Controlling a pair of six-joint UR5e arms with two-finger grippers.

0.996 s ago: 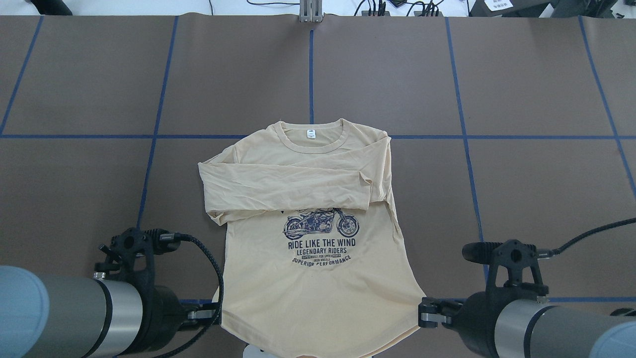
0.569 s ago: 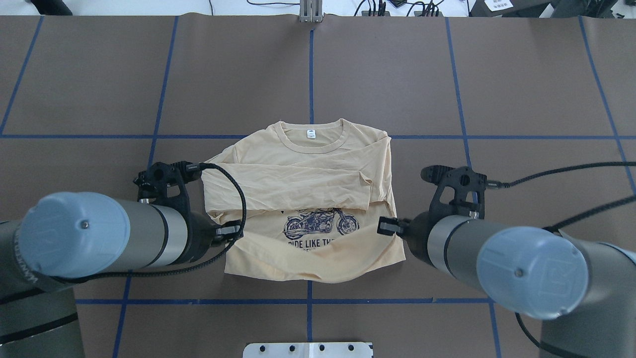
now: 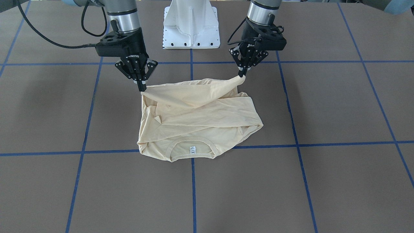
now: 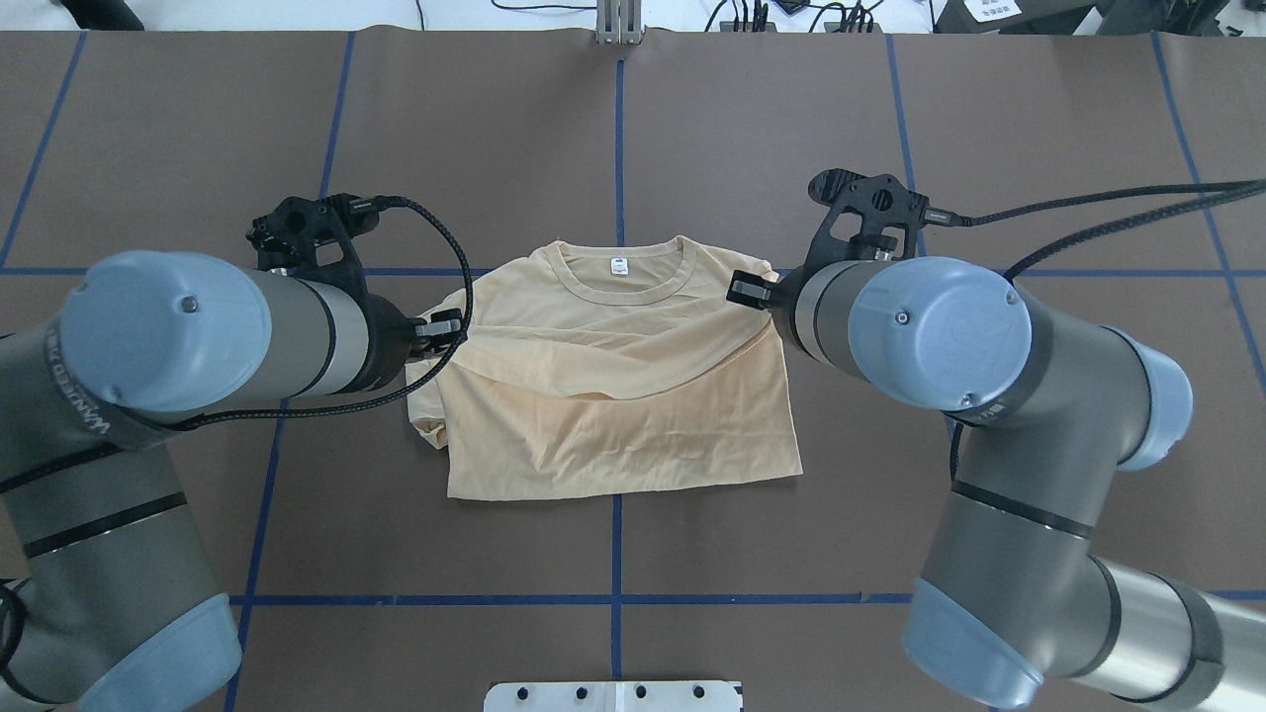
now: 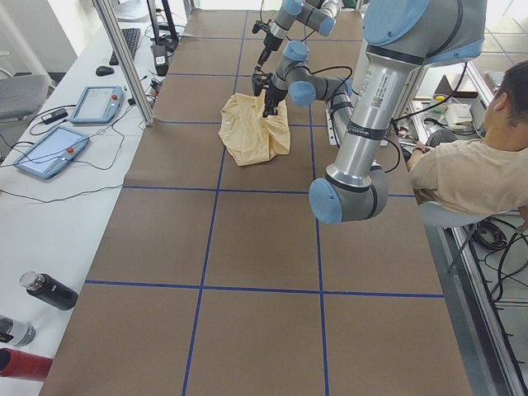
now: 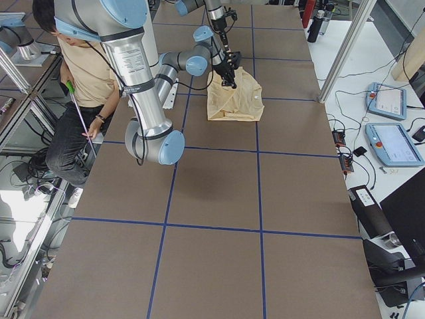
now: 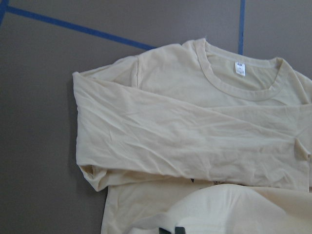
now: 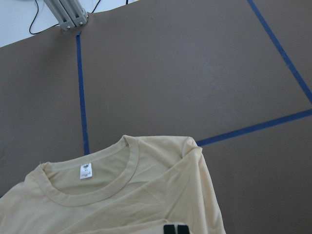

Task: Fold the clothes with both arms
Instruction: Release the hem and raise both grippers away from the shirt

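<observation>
The clothes are one pale cream long-sleeved T-shirt lying mid-table, collar and white neck label toward the far side from the robot. Its sleeves are folded across the chest. My left gripper is shut on one hem corner and my right gripper on the other. Between them the hem hangs in a sagging band, raised slightly over the shirt's middle. From overhead, the folded-over lower half covers the print. Both wrist views show the collar ahead.
The white pedestal base stands behind the shirt. Blue tape lines grid the brown table. A seated person is beside the robot. Tablets and bottles lie on a side bench.
Both grippers have carried the hem from the table's near edge forward toward the collar. The shirt's lower half now lies folded over the print, which was showing before.
</observation>
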